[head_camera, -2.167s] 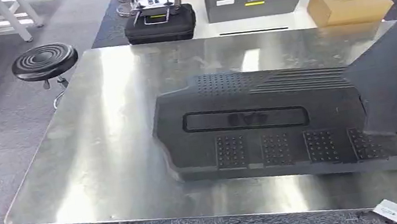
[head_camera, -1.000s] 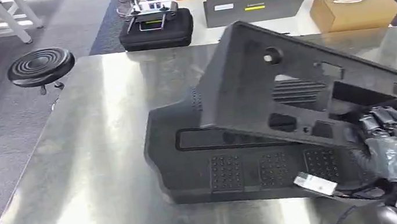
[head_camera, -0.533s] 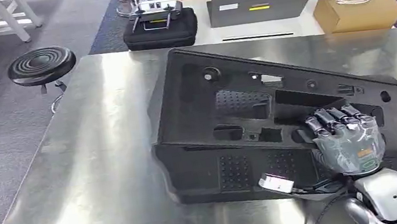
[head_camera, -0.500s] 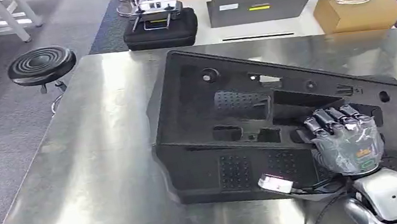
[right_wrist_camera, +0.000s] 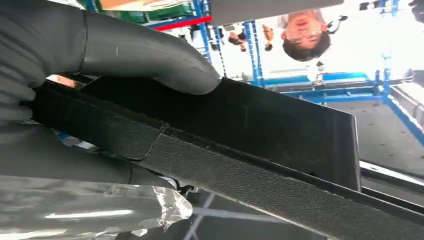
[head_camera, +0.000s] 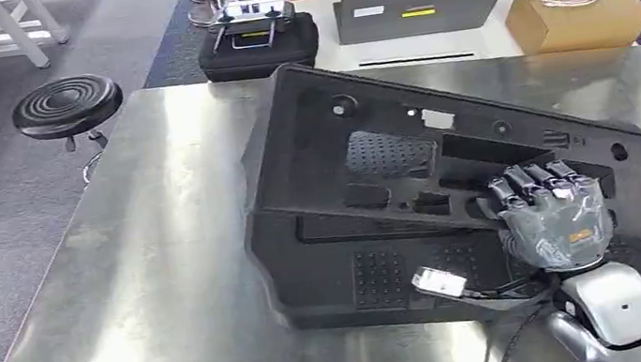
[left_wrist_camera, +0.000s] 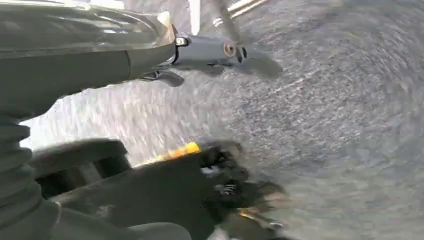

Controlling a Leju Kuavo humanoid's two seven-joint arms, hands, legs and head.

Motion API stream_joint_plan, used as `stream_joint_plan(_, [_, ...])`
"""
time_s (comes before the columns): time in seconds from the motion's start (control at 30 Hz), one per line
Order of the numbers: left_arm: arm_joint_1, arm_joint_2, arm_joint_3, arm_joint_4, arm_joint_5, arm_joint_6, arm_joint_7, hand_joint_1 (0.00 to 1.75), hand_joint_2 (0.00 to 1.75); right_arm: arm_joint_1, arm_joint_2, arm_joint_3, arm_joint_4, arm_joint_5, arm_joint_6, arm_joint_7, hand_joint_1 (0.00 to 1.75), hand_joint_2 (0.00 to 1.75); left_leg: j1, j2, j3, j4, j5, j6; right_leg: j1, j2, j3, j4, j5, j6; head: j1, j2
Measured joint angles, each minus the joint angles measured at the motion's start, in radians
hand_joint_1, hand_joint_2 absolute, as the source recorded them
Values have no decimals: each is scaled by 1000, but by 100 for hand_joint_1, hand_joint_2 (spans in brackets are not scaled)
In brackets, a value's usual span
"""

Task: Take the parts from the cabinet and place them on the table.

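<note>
Centre-right of the head view, our right hand [head_camera: 554,222] grips the upper black panel [head_camera: 406,145], tilted on the lower panel [head_camera: 368,274] atop the steel table [head_camera: 148,262]. Released carelessly, we judge it may slide. Left hand's fingers: cannot tell.

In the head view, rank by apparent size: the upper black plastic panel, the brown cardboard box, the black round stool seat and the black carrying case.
1. Upper black plastic panel, held by the right hand.
2. Brown cardboard box.
3. Black carrying case and black round stool seat: near alike, left unranked.
</note>
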Motion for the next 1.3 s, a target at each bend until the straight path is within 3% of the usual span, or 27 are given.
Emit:
stream_joint_plan(0.1, [-1,0,-1,0,84,-25,-8,0,175,-28,-9,6,22,0,0,42,175,175,0,0,0,0,0,0,0,0,0,0,0,0,0,0])
stream_joint_plan(0.37, [-2,0,-15,0,86,-55,-26,0,175,-91,-22,27,62,0,7,102,175,175,0,0,0,0,0,0,0,0,0,0,0,0,0,0])
stream_joint_plan(0.53, [-2,0,-21,0,86,-78,-52,0,175,-111,-23,41,80,0,9,109,175,175,0,0,0,0,0,0,0,0,0,0,0,0,0,0])
stream_joint_plan(0.73, [-2,0,-24,0,86,-71,-40,0,175,-129,-23,52,105,0,10,106,175,175,0,0,0,0,0,0,0,0,0,0,0,0,0,0])
stream_joint_plan(0.77, [-2,0,-24,0,86,-71,-40,0,0,-130,-23,52,108,0,10,107,175,175,0,0,0,0,0,0,0,0,0,0,0,0,0,0])
stream_joint_plan(0.9, [-3,0,-24,0,86,-40,-15,0,0,-140,-35,68,117,0,16,153,175,175,0,0,0,0,0,0,0,0,0,0,0,0,0,0])
stream_joint_plan(1.0, [-3,0,-25,0,86,-32,3,0,0,-190,-85,133,127,0,52,301,175,175,-1,0,0,0,0,0,-1,0,1,0,0,1,0,0])
stream_joint_plan(1.1, [-3,0,-27,0,86,-31,10,0,0,-250,-130,223,156,0,87,400,175,175,-1,0,1,0,0,0,-1,0,1,0,1,1,0,0])
stream_joint_plan(1.3, [-4,0,-37,0,86,-31,13,0,0,-316,-175,347,224,0,111,447,175,175,-1,-1,1,1,0,0,-1,-1,1,0,1,1,0,0])
